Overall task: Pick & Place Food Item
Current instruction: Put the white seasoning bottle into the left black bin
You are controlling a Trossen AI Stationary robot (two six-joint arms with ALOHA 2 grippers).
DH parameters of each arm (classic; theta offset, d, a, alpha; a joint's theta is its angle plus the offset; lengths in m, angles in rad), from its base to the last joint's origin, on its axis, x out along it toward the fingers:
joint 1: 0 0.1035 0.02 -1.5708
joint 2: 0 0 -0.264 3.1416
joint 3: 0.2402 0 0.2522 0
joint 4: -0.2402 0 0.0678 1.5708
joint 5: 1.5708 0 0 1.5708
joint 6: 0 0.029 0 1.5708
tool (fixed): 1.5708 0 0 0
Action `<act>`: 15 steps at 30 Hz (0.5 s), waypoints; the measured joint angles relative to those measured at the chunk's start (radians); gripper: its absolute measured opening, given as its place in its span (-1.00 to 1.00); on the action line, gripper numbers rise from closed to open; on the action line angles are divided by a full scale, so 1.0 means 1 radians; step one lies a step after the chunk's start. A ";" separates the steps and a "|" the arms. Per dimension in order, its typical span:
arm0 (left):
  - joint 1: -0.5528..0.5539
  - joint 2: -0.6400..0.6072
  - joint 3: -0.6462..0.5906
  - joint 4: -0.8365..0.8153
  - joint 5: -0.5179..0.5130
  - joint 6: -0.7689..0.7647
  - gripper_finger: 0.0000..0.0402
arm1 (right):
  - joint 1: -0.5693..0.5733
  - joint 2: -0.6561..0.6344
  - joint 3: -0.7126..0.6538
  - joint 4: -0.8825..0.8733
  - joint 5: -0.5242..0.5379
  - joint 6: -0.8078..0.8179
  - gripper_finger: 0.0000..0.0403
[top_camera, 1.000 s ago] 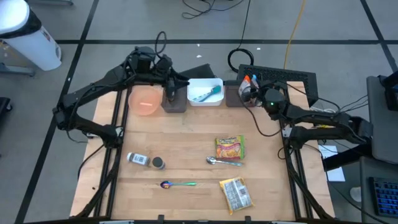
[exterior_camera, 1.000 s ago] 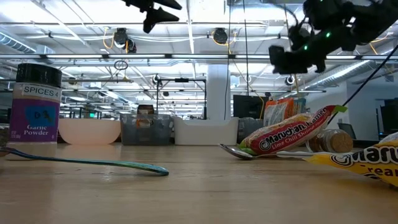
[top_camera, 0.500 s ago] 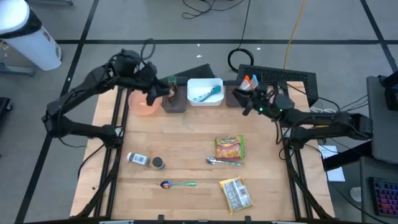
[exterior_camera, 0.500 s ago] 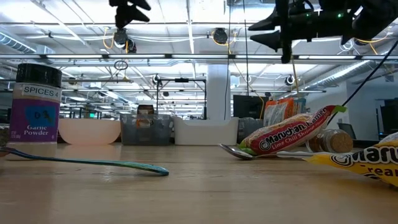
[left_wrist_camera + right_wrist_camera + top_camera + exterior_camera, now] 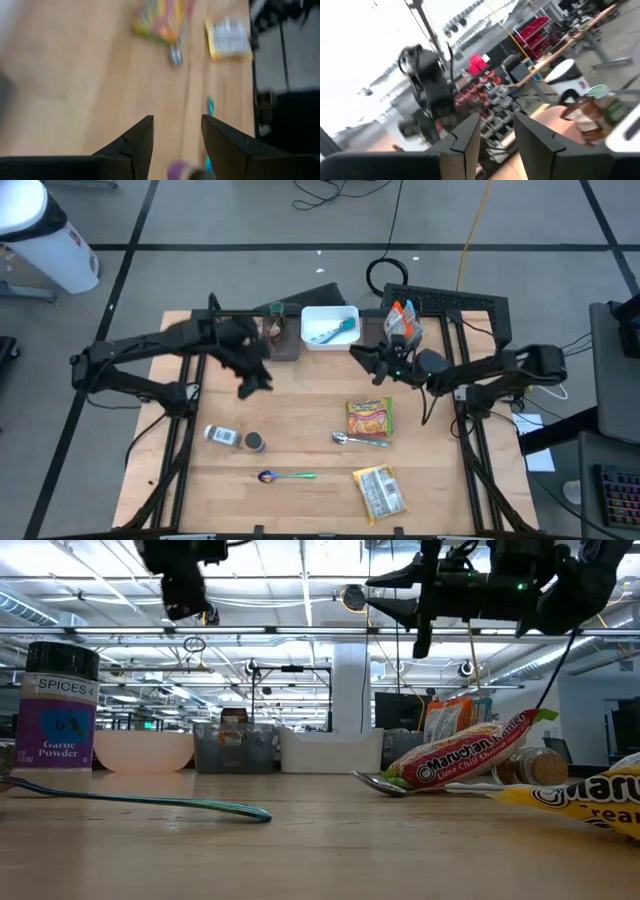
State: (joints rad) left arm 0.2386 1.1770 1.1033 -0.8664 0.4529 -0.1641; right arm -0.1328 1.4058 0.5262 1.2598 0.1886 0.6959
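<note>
**Q:** Where do your jaws stand?

**A:** My left gripper (image 5: 252,383) hangs above the tabletop (image 5: 300,420), jaws apart with nothing between them; bare wood shows in the gap. My right gripper (image 5: 356,353) is raised over the back of the tabletop, jaws apart and empty too, pointing toward the left arm.

**Q:** And the food items?

**A:** Working outward from the right jaws: the orange ramen packet (image 5: 369,418) lies flat just below them, with a metal spoon (image 5: 358,440) touching its near edge. Farther off, a second noodle packet (image 5: 380,491) lies near the front edge. Below my left jaws sit a spice jar (image 5: 222,436) on its side and an upright dark-lidded jar (image 5: 255,443) beside it; past those lies a teal-handled spoon (image 5: 287,476). Behind both jaws, along the back edge, a white bin (image 5: 330,327) holds a teal utensil, and a dark bin (image 5: 279,340) beside it holds a small bottle.
</note>
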 joint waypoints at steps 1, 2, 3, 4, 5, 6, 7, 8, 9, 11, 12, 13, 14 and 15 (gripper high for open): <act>-0.023 0.000 -0.023 0.006 0.000 -0.008 -0.13 | 0.004 0.019 0.000 0.028 0.001 0.017 -0.45; -0.042 -0.001 -0.044 0.011 -0.003 -0.016 -0.13 | 0.006 0.038 0.000 0.057 0.001 0.033 -0.45; -0.060 -0.001 -0.062 0.012 -0.013 -0.026 -0.13 | 0.008 0.053 0.003 0.079 0.001 0.051 -0.45; -0.077 -0.001 -0.078 0.013 -0.021 -0.034 -0.13 | 0.011 0.064 0.006 0.092 0.001 0.066 -0.45; -0.092 0.000 -0.091 0.015 -0.030 -0.048 -0.13 | 0.012 0.072 0.011 0.098 0.001 0.079 -0.45; -0.103 0.000 -0.097 0.016 -0.038 -0.059 -0.13 | 0.016 0.079 0.017 0.101 0.001 0.087 -0.45; -0.113 0.000 -0.100 0.017 -0.046 -0.065 -0.13 | 0.019 0.085 0.027 0.102 -0.001 0.090 -0.45; -0.120 -0.001 -0.101 0.023 -0.059 -0.070 -0.13 | 0.023 0.087 0.035 0.101 -0.001 0.089 -0.45; -0.128 -0.001 -0.101 0.032 -0.073 -0.078 -0.13 | 0.027 0.087 0.040 0.101 -0.002 0.085 -0.45; -0.140 -0.001 -0.101 0.055 -0.105 -0.096 -0.13 | 0.032 0.087 0.055 0.095 -0.002 0.072 -0.45; -0.144 -0.001 -0.101 0.074 -0.118 -0.111 -0.13 | 0.034 0.087 0.060 0.094 -0.003 0.069 -0.45; -0.150 -0.001 -0.101 0.096 -0.130 -0.124 -0.13 | 0.036 0.087 0.062 0.094 -0.003 0.068 -0.45; -0.155 -0.001 -0.101 0.117 -0.146 -0.143 -0.13 | 0.037 0.087 0.065 0.094 -0.004 0.067 -0.45; -0.157 -0.001 -0.101 0.137 -0.159 -0.163 -0.13 | 0.037 0.087 0.067 0.096 -0.007 0.066 -0.45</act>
State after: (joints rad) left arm 0.0811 1.1759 1.0023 -0.7292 0.2940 -0.3273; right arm -0.0959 1.4933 0.5937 1.3553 0.1819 0.7617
